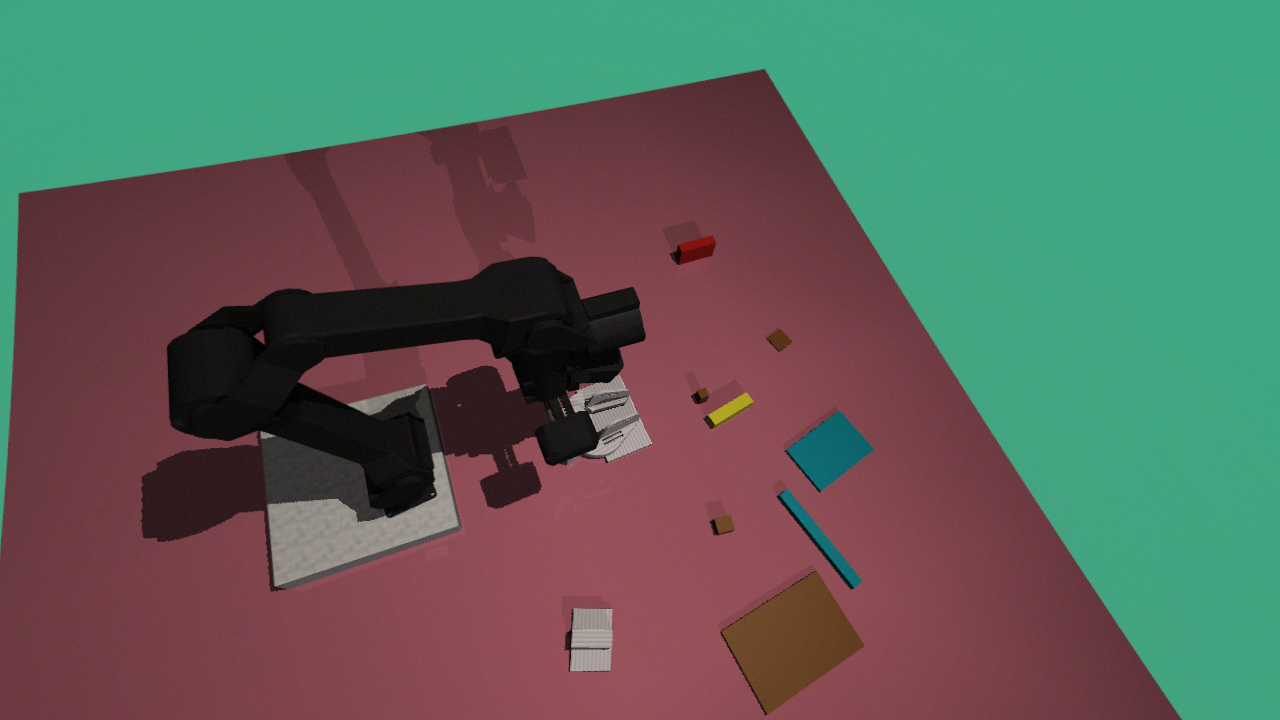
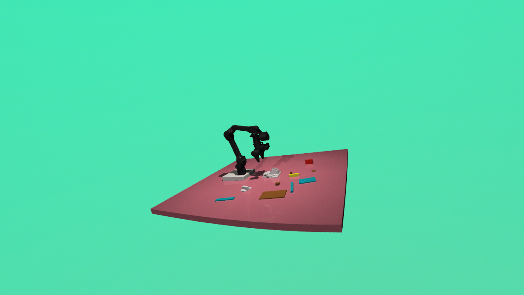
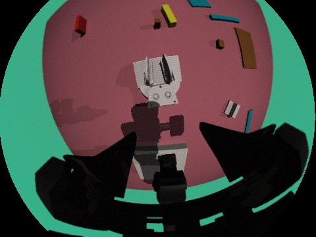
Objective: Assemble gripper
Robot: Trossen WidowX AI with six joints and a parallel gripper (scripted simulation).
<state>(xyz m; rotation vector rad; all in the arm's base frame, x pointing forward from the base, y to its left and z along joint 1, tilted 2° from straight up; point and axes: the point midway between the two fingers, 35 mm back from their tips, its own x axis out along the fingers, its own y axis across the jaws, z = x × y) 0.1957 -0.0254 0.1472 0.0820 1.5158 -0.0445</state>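
The ribbed white gripper base [image 1: 638,438] [image 3: 176,62] lies flat on the table. Two upright white jaws stand side by side on it, a left jaw [image 3: 147,70] and a right jaw [image 3: 166,70] in the wrist view, with a gap between them. A white housing plate [image 3: 162,100] lies over their near ends, with two round stubs showing in it. It looks flat; whether it is fully closed is too small to tell, and the gear teeth are hidden. My gripper [image 2: 260,159] [image 3: 168,130] is open and empty, well above the table and clear of the assembly.
A ribbed white block [image 1: 590,638] [image 2: 245,188] [image 3: 232,109] lies apart. A red block [image 1: 695,250], yellow bar [image 1: 730,410], teal plate [image 1: 829,450], teal strip [image 1: 819,539], brown plate [image 1: 793,642] and small brown cubes lie around. My arm stands on a pale slab [image 1: 304,555].
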